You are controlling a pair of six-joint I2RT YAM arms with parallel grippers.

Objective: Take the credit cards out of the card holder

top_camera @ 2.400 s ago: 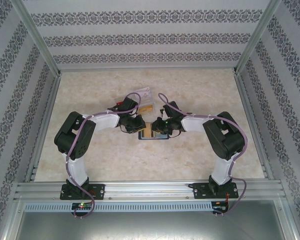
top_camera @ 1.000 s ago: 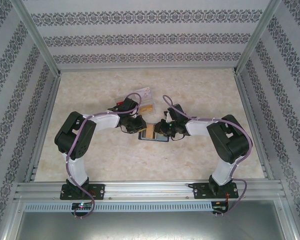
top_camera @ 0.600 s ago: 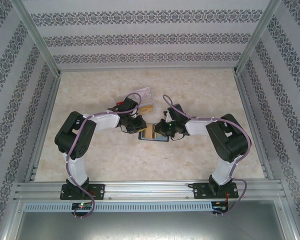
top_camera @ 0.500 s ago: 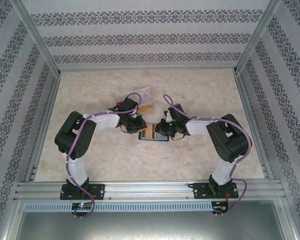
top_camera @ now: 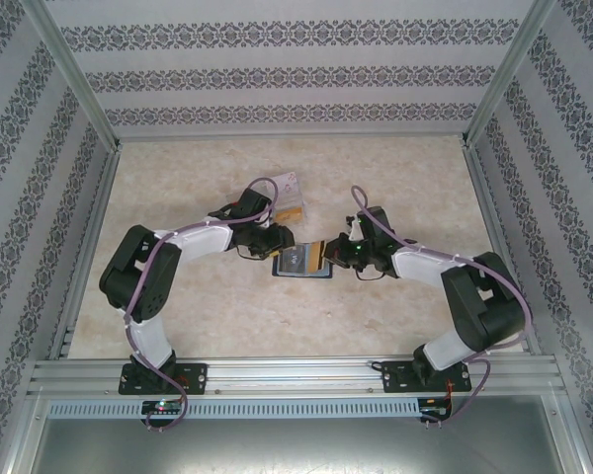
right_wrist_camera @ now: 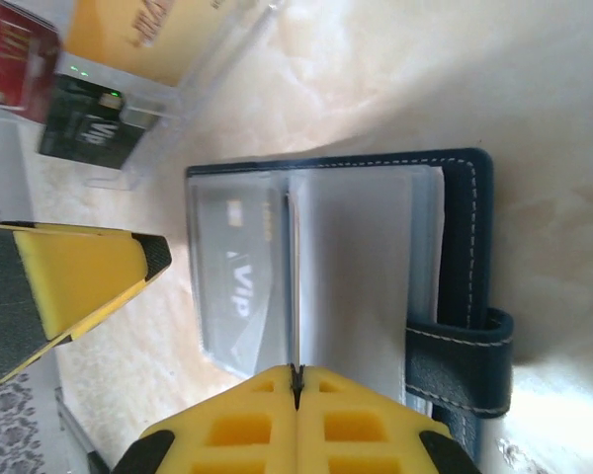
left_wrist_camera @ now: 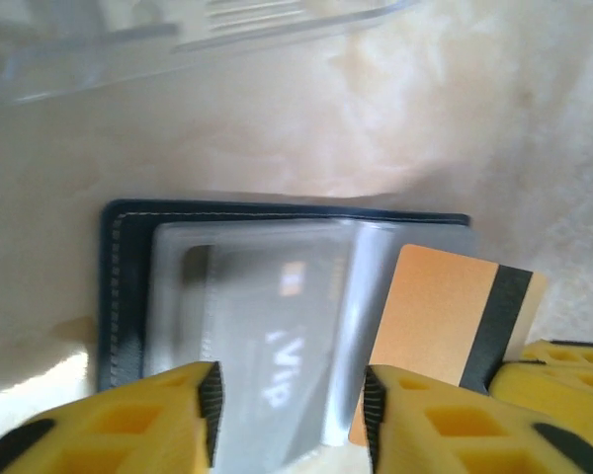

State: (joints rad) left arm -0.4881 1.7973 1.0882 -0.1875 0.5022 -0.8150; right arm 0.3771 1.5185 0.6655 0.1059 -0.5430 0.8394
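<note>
Firmly closed, the right gripper (right_wrist_camera: 296, 373) pinched a glossy orange-gold card (left_wrist_camera: 430, 316), black-striped, at the right edge of the open navy stitched card holder (right_wrist_camera: 465, 257), mid-table. Above its clear sleeves (right_wrist_camera: 361, 267), the left gripper (left_wrist_camera: 289, 420) stood part-open; one sleeve held a grey VIP card (right_wrist_camera: 239, 276).

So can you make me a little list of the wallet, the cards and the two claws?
card holder: open, flat on the table
orange-gold card: out of its sleeve, held above the holder
right gripper: shut on the orange-gold card
left gripper: open, above the clear sleeves
VIP card: inside a sleeve
clear tray: beyond the holder, holds a red card and a black card
</note>
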